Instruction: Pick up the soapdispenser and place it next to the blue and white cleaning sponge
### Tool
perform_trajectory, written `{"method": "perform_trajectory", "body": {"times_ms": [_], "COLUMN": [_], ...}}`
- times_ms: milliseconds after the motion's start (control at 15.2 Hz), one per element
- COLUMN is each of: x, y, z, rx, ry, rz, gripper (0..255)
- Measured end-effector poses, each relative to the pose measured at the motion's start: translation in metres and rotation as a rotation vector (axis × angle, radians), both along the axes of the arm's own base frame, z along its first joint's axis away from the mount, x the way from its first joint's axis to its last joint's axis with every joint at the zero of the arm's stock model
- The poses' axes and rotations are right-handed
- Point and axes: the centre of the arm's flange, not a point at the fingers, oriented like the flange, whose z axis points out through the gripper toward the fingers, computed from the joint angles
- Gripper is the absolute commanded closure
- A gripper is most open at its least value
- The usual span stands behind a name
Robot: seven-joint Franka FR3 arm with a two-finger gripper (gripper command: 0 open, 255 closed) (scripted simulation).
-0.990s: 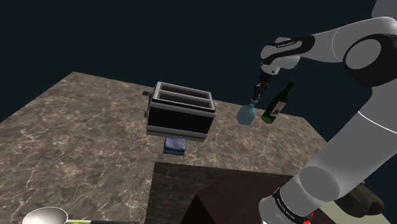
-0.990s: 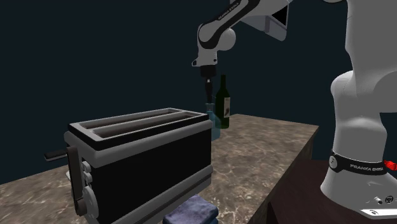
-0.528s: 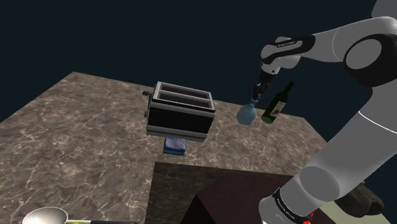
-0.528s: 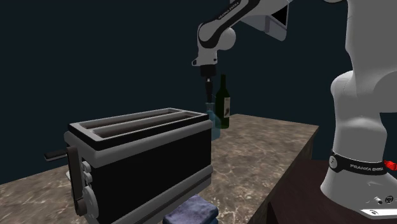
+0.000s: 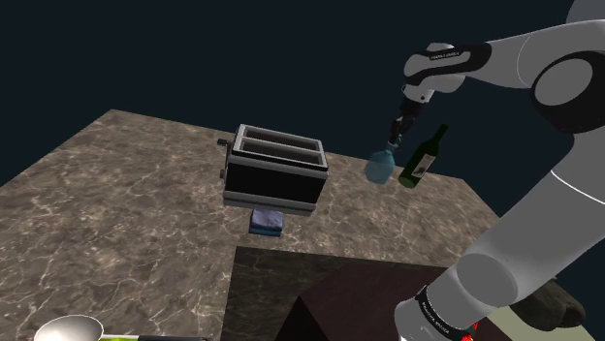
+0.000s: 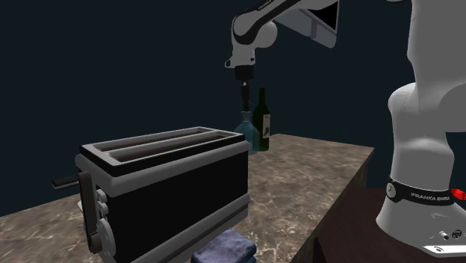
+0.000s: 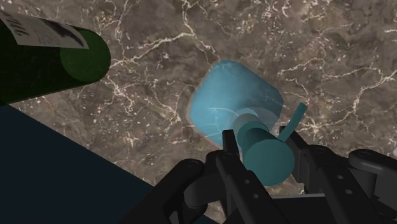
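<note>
The carry over the marbled counter [image 5: 116,184] should pass above or around the dark toaster [image 5: 275,167], and I would first lead it away from the green wine bottle [image 5: 423,155] that stands just beside. The pale blue soap dispenser [image 5: 380,167] hangs a little tilted, it seems just off the counter, with the jaws closed on its pump neck. This hold is high and narrow, so move slowly, then set the dispenser upright beside the blue sponge [image 5: 266,222] that lies in front of the toaster.

The counter [image 7: 331,57] is veined marble, the soap dispenser [image 7: 229,105] smooth and translucent, the bottle [image 7: 44,70] glossy glass.
</note>
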Motion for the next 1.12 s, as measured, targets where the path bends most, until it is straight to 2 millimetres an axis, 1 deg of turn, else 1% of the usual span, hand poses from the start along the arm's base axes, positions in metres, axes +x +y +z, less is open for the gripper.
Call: {"method": "perform_trajectory", "body": {"times_ms": [1122], "x": [-0.001], "y": [0.000], "z": [0.091], "rx": [0.000], "ry": [0.000], "rz": [0.000], "gripper": [255]}}
